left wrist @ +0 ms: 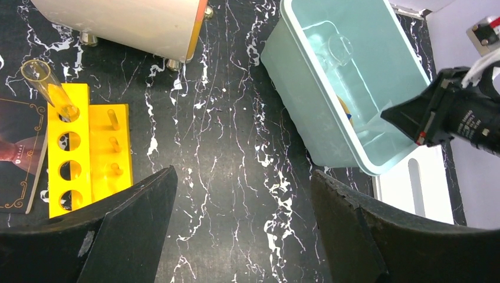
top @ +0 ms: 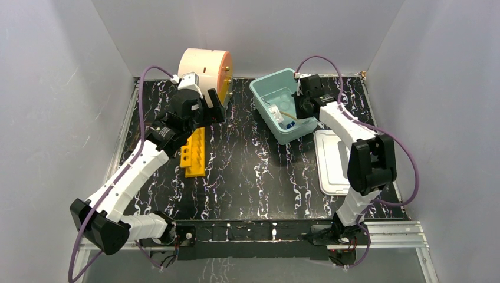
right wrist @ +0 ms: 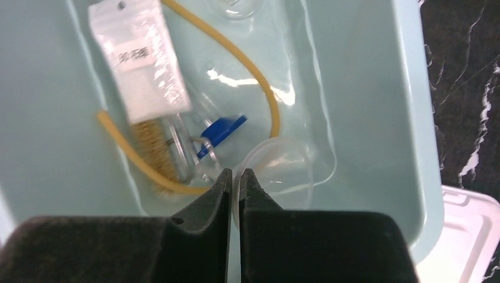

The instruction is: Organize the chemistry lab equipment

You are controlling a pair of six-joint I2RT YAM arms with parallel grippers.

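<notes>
glass dish (right wrist: 283,166), rim pinched in right claw (right wrist: 236,174)

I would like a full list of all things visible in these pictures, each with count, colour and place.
rack: one, yellow, table left
tube: one, clear, leaning in rack
drum: one, cream and orange, far left
card: one, dark, beside rack
bin: one, pale teal, back, just right of centre
lid: one, white, beside bin
hose: one, tan, in bin
packet: one, white, in bin
brush: one, tan bristles, in bin
blue-tipped tool: one, in bin
dish: one, clear, in bin
table: one, black marbled
left end effector: open, above table
right end effector: pinching dish rim
</notes>
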